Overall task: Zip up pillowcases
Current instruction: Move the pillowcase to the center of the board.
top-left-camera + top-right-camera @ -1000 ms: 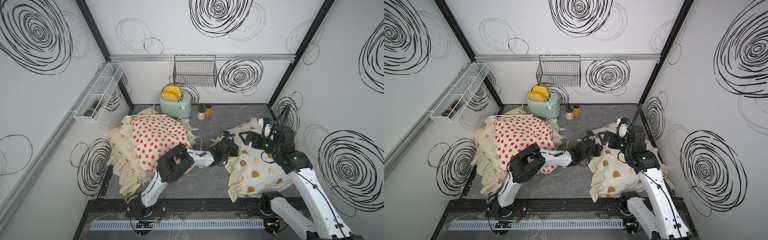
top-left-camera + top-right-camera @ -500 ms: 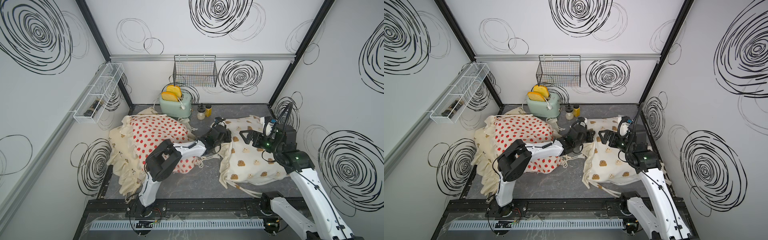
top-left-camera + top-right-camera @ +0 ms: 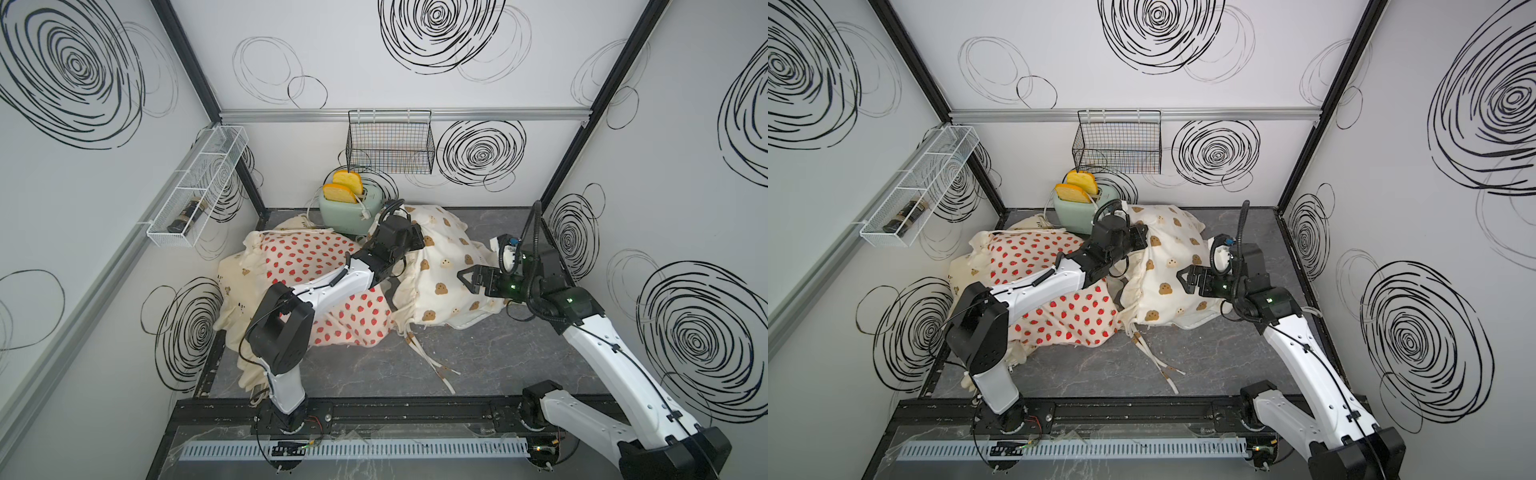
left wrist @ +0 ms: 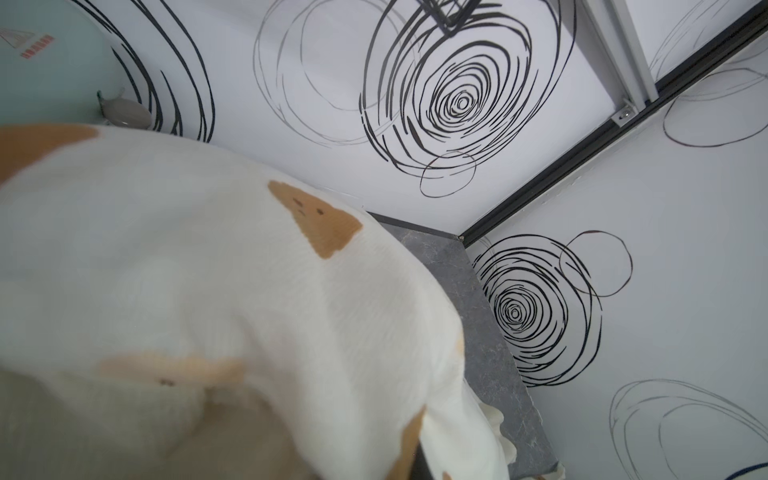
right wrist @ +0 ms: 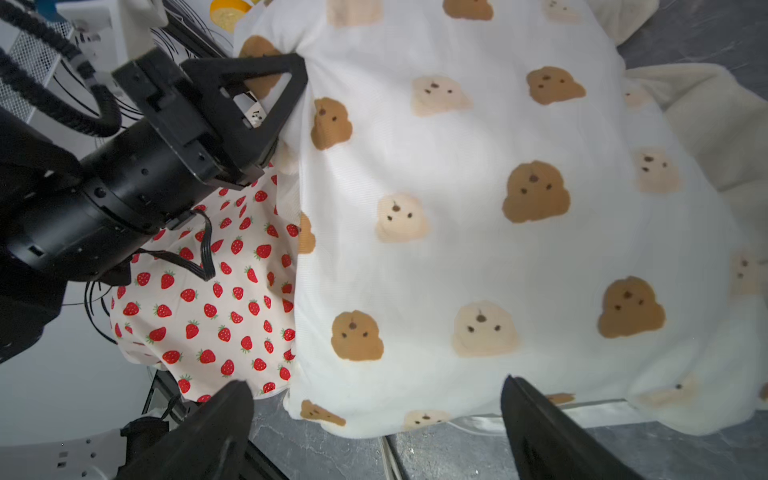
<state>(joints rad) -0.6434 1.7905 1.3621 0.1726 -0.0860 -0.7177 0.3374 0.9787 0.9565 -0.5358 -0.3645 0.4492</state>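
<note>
In both top views, the off-white bear-face cloth pillowcase [image 3: 444,266] lies lengthwise, back to front, between the arms. The left gripper [image 3: 417,240] is pinched tight on its far corner. In the left wrist view, cloth hides the fingers. In the right wrist view, the right gripper [image 5: 374,395] gapes wide and empty, with the pillowcase's near edge straight ahead.

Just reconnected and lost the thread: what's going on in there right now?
The left hand is shut on a bunched corner of the bear-face pillowcase, near the toaster. The right hand hovers open above the same pillowcase, gripping nothing. The strawberry pillowcase lies alongside, on top of the cream pillowcase. I cannot make out a zipper in any view.
</note>
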